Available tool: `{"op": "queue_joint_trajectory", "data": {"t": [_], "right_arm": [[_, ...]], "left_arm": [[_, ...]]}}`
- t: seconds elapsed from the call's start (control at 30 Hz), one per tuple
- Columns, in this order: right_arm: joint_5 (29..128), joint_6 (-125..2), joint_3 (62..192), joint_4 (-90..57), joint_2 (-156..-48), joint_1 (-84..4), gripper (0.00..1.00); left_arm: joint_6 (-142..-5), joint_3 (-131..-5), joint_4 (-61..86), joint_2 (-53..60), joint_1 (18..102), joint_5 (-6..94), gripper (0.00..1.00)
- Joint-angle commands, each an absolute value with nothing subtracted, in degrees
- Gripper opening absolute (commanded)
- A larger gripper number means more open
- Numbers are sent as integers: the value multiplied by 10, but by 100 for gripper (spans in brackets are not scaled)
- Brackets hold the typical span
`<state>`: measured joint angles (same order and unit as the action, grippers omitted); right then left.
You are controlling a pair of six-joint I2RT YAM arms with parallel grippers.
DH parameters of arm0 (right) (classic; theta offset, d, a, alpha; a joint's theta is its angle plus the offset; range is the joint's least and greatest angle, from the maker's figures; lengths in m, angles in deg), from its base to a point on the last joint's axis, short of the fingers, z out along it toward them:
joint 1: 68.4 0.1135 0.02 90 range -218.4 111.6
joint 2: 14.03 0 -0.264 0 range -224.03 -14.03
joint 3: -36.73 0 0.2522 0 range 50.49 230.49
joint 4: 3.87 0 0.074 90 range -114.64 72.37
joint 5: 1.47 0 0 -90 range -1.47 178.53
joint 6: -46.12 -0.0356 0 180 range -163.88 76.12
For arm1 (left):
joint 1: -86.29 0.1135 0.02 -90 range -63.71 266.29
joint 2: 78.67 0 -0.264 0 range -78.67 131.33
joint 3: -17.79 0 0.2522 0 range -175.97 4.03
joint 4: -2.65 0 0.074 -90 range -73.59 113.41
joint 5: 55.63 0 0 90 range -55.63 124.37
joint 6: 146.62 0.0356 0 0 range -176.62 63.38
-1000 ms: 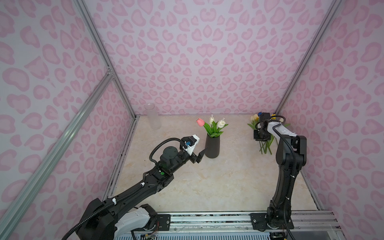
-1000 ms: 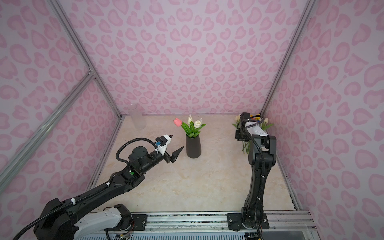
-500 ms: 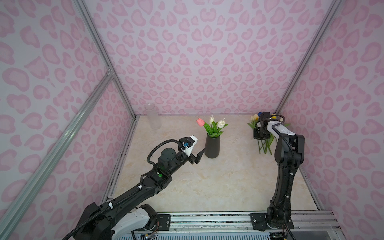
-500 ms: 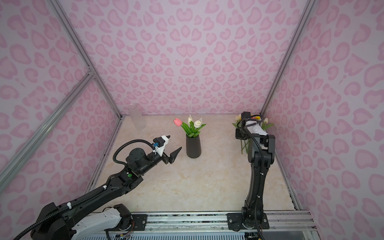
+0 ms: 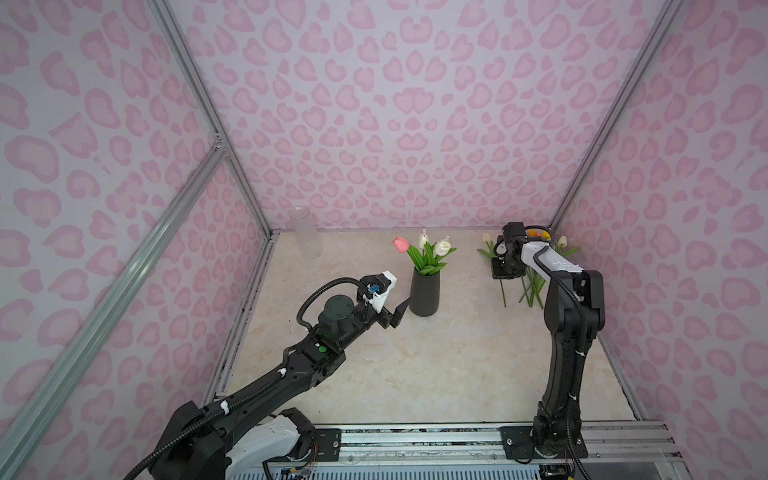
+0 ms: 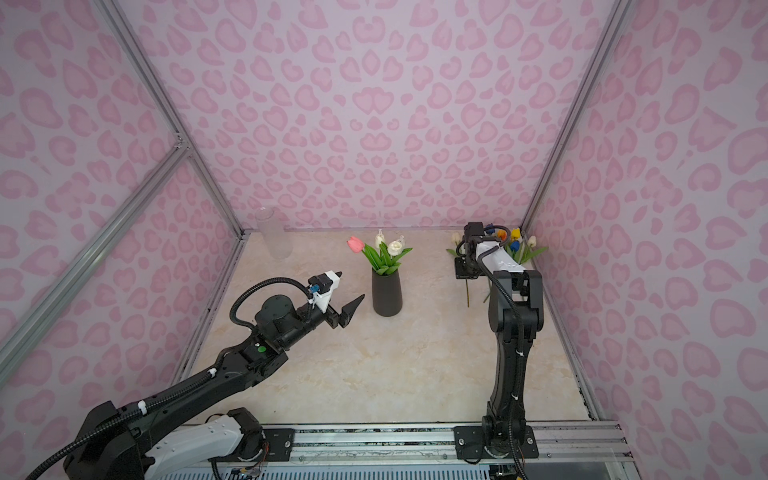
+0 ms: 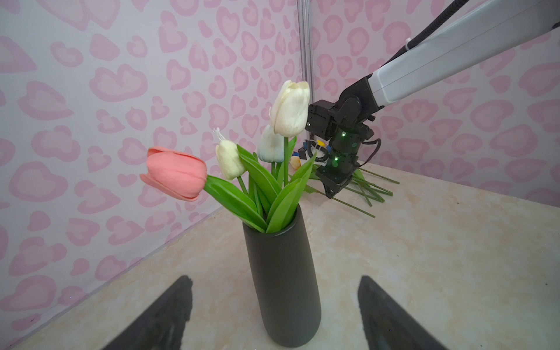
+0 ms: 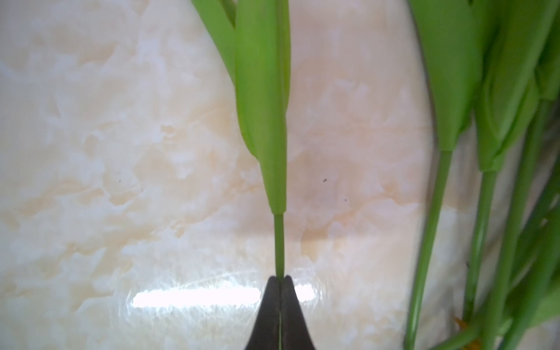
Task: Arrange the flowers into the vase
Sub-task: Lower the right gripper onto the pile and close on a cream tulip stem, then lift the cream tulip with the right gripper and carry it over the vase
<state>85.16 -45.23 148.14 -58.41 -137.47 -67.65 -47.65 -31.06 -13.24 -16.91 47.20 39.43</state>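
A dark vase [image 5: 424, 295] [image 6: 387, 295] [image 7: 283, 281] stands mid-table and holds a pink tulip [image 7: 174, 172] and cream tulips [image 7: 291, 109]. More flowers [image 5: 534, 286] [image 6: 519, 249] lie in a loose heap at the back right. My right gripper [image 5: 505, 272] [image 8: 280, 278] is down at that heap, shut on one thin green stem [image 8: 279, 242] just below its leaf. My left gripper [image 6: 351, 291] [image 7: 274, 277] hovers just left of the vase, open, with the vase seen between its fingers and nothing held.
A clear frosted bottle [image 5: 306, 232] [image 6: 274, 232] stands in the back left corner. Pink patterned walls with metal posts close in the table on three sides. The right arm's column [image 5: 565, 332] rises near the right wall.
The right gripper's jaws have closed on the stem at the heap. The left arm has barely shifted and stays open beside the vase.
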Motion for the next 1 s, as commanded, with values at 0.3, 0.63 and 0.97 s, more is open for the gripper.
{"op": "queue_joint_trajectory", "data": {"t": [0.3,0.63,0.97], "right_arm": [[786,-456,1364,-498,-1198,-673,0],[768,-467,1244,-345,-952,-620,0],[680,-450,1022,19,-743,-492,0]], "left_arm": [[-490,-304,-151,-188,473,296,87],[-514,-316,-185,-162,473,266,86],[-518,-335,-185,-148,473,248,87]]}}
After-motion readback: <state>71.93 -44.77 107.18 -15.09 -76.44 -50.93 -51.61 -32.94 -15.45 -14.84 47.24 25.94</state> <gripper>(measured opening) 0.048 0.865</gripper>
